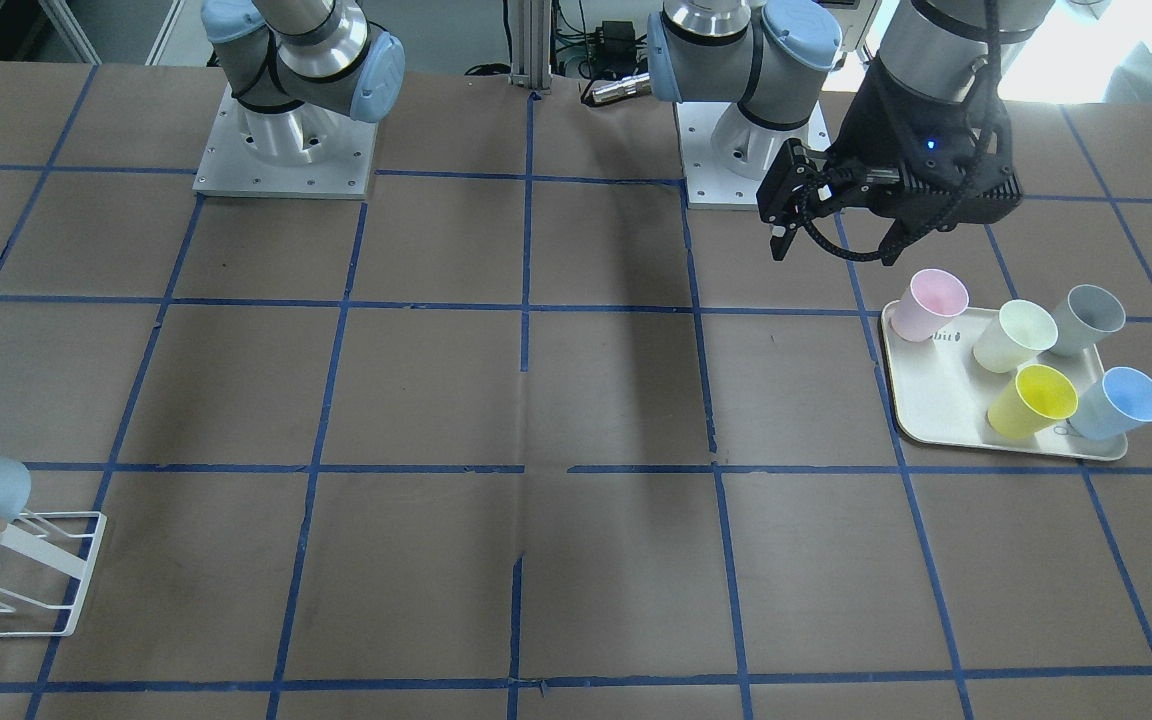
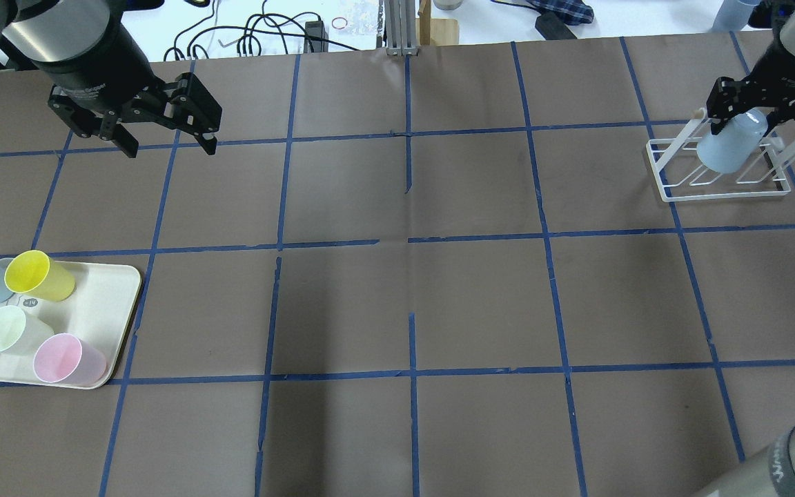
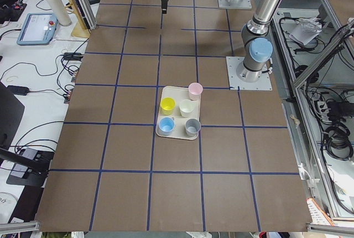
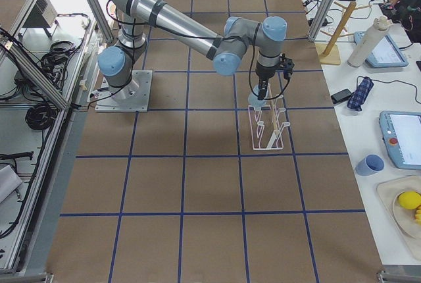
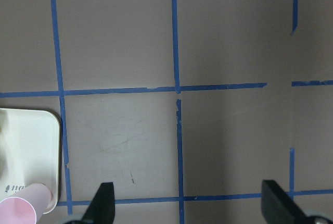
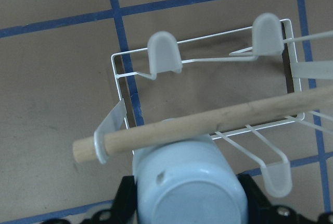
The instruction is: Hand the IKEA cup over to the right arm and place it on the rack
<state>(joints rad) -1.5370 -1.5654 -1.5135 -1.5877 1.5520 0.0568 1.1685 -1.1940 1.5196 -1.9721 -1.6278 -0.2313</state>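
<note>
A: Right gripper (image 2: pixel 747 119)?
B: Opening around the cup (image 2: pixel 727 148), fingers at its base end. It's nearer by far.

A: Where's the cup?
B: Far right, over the rack (image 2: pixel 673 188).

A: Axis?
B: Tilted. Base toward the wrist, mouth down toward the rack. Dowel (image 6: pixel 208 125) crosses just beside it. Can't tell if they touch.

A: Left gripper (image 2: pixel 170 148)?
B: Jaws apart, empty, far left, well apart.

Brown table (image 2: pixel 480 310) gridded with blue tape (image 2: pixel 546 235); cluttered white bench (image 3: pixel 33 77) alongside.
</note>
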